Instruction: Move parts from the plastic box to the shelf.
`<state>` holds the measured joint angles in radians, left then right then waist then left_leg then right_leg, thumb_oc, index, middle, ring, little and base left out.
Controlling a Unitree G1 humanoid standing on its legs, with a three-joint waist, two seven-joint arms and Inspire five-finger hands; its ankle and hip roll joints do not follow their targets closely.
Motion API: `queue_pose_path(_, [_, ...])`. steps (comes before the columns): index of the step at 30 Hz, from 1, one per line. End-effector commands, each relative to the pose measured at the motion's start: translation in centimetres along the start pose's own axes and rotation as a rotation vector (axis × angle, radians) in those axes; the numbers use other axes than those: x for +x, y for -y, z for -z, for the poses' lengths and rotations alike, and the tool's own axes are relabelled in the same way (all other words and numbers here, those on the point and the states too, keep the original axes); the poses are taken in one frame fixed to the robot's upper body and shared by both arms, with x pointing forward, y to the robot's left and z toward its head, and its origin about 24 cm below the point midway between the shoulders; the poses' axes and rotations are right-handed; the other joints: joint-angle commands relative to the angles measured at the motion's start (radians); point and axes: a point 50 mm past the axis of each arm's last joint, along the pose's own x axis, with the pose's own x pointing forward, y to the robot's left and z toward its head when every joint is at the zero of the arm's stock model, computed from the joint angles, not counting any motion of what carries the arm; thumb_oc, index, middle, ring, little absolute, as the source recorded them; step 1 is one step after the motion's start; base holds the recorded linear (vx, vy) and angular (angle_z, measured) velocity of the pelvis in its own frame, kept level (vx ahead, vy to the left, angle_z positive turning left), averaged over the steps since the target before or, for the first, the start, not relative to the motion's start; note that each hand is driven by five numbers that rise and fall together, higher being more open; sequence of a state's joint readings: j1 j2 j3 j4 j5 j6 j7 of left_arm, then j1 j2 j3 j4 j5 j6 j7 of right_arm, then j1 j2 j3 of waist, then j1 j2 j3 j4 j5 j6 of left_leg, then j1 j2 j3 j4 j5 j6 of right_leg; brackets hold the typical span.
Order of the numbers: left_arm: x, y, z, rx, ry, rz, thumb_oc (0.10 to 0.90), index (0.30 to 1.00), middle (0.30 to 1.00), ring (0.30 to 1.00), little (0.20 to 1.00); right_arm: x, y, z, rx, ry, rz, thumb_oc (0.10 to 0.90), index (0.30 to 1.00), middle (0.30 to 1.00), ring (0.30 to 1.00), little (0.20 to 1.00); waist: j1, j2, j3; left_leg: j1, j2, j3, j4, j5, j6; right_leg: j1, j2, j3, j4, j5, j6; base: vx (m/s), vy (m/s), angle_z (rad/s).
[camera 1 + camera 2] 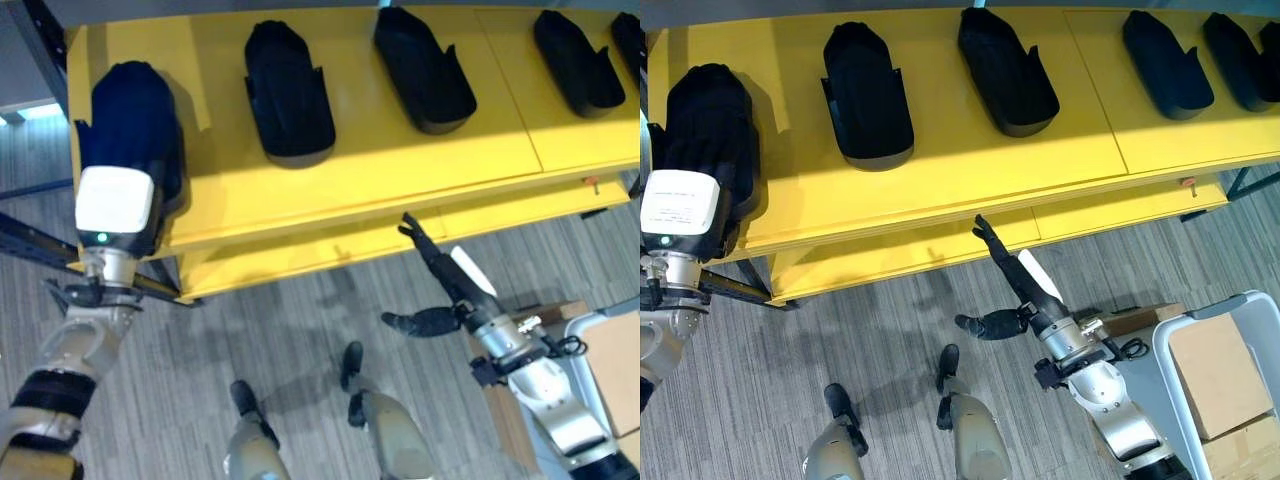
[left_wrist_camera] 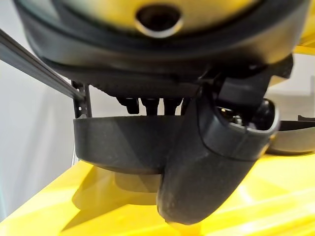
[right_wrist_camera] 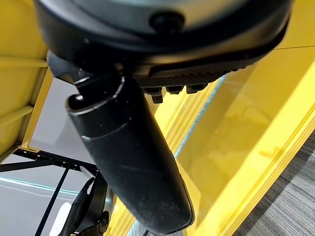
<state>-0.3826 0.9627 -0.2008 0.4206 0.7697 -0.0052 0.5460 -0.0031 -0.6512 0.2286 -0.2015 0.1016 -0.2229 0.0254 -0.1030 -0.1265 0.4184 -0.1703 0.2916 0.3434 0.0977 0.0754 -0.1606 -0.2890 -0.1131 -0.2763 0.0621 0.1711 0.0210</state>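
Left hand (image 1: 128, 130) fingers (image 2: 152, 103) over black part (image 2: 123, 142) — thumb outside.

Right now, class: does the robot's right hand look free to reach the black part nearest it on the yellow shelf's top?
Probably yes. The right hand is open, holds nothing, and hangs just off the yellow shelf edge. Nothing lies between it and the black part, though it must rise over the edge.

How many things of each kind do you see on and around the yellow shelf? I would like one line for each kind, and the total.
Black parts lying free on the yellow shelf: 5
Black parts at the left hand: 1
Cardboard boxes beside the right arm: 2
Total: 8
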Motion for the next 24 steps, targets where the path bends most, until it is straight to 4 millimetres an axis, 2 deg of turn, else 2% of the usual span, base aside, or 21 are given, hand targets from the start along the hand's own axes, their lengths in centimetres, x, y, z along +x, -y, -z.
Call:
queue_pose_path(1, [1.0,-2.7,1.1,0.084,0.03,-0.099,0.9,1.0,1.0,1.0,1.0,0.6,1.5,-4.3,0.022,0.242,0.065,0.9,1.0,1.0,1.0,1.0,-0.006,-0.008,-0.078,-0.022,0.037,-0.082,0.108,-0.049,-0.019,0.011,-0.133,0.032,0.131,-0.111,0.154,0.0,0.0,0.0])
queue_pose_path(13, [0.7,-4.1,1.3,0.12,0.084,-0.101,0.9,1.0,1.0,1.0,1.0,0.3,1.7,-3.9,0.015,0.214,0.071,0.9,1.0,1.0,1.0,1.0,0.007,0.013,-0.089,-0.018,0.031,-0.088,0.112,-0.052,-0.017,0.021,-0.14,0.028,0.134,-0.113,0.155,0.0,0.0,0.0])
queue_pose_path(24, [0.4,-4.9,2.6,0.153,0.076,-0.069,0.9,1.0,1.0,1.0,1.0,-0.2,1.7,-3.3,0.018,0.173,0.053,0.9,1.0,1.0,1.0,1.0,0.007,0.035,-0.106,-0.004,0.024,-0.087,0.108,-0.052,-0.017,0.039,-0.146,0.03,0.132,-0.115,0.16,0.0,0.003,0.01])
